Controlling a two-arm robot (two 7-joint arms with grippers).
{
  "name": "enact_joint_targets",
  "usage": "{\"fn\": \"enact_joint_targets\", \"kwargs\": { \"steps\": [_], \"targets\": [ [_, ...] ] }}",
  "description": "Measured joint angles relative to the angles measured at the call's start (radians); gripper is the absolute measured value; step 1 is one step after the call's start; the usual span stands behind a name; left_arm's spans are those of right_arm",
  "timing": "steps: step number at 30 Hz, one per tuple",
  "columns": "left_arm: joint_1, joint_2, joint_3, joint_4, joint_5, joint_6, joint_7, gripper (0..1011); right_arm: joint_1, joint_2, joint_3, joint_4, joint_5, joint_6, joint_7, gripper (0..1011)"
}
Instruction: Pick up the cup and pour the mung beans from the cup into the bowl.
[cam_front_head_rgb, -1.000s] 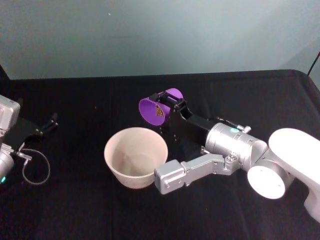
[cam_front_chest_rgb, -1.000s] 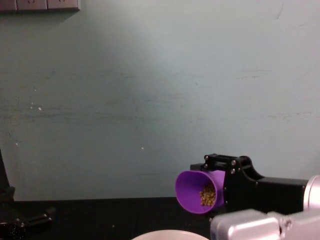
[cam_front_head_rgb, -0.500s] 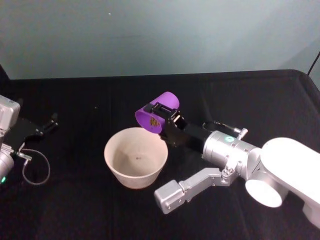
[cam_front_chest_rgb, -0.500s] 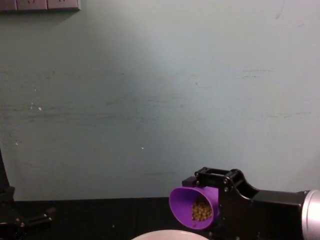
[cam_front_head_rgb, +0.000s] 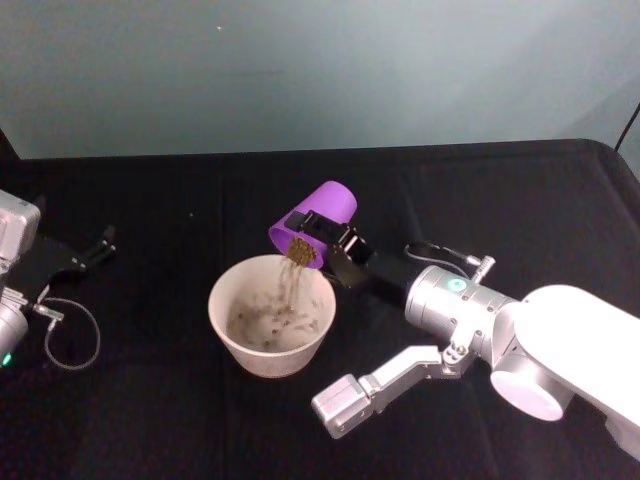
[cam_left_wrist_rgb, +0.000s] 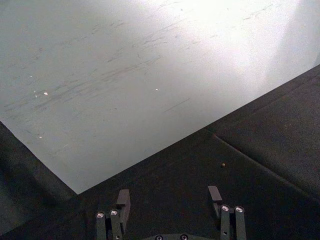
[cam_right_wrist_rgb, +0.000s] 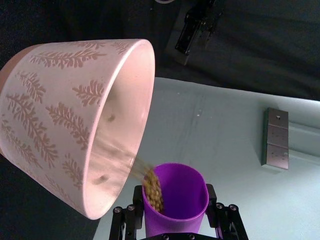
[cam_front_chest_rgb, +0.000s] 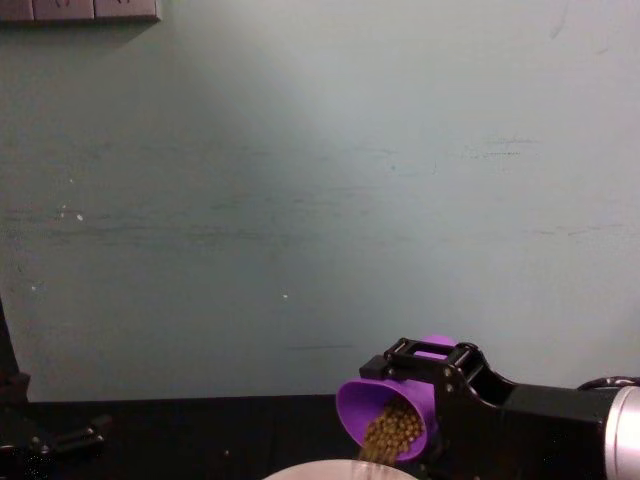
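The purple cup (cam_front_head_rgb: 322, 212) is tipped steeply, mouth down, over the far right rim of the pale bowl (cam_front_head_rgb: 228, 283). My right gripper (cam_front_head_rgb: 320, 230) is shut on the cup's sides. Mung beans (cam_front_head_rgb: 293, 272) stream from the cup's lip into the bowl, and a layer of them lies on its bottom. In the right wrist view the cup (cam_right_wrist_rgb: 176, 192) sits between the fingers with beans (cam_right_wrist_rgb: 152, 191) sliding out toward the leaf-patterned bowl (cam_right_wrist_rgb: 65, 120). The chest view shows the cup (cam_front_chest_rgb: 372, 412) spilling beans (cam_front_chest_rgb: 388, 437) just above the bowl's rim (cam_front_chest_rgb: 320, 470). My left gripper (cam_left_wrist_rgb: 169, 197) rests open at the table's left.
A black cloth covers the table (cam_front_head_rgb: 500, 200), which ends at a teal wall behind. A loop of cable (cam_front_head_rgb: 70, 338) lies by the left arm. One stray bean (cam_left_wrist_rgb: 223, 164) sits on the cloth. The right arm's silver elbow link (cam_front_head_rgb: 380, 385) hangs low beside the bowl.
The right gripper has tipped the cup further, mouth down, and shifted it slightly over the bowl. Beans that stayed inside the cup now pour into the bowl. The left arm has not moved.
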Motion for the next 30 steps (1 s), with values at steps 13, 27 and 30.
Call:
{"fn": "enact_joint_targets", "kwargs": {
  "steps": [13,27,30],
  "targets": [
    [0.0,0.0,0.0,0.0,0.0,0.0,0.0,1011,0.009,0.01,-0.021,0.004,-0.064,0.014,-0.034,722],
    [0.0,0.0,0.0,0.0,0.0,0.0,0.0,1011,0.034,0.023,-0.061,0.013,-0.179,0.062,-0.104,722],
    [0.0,0.0,0.0,0.0,0.0,0.0,0.0,1012,0.039,0.025,-0.065,0.016,-0.191,0.068,-0.116,722]
  ]
}}
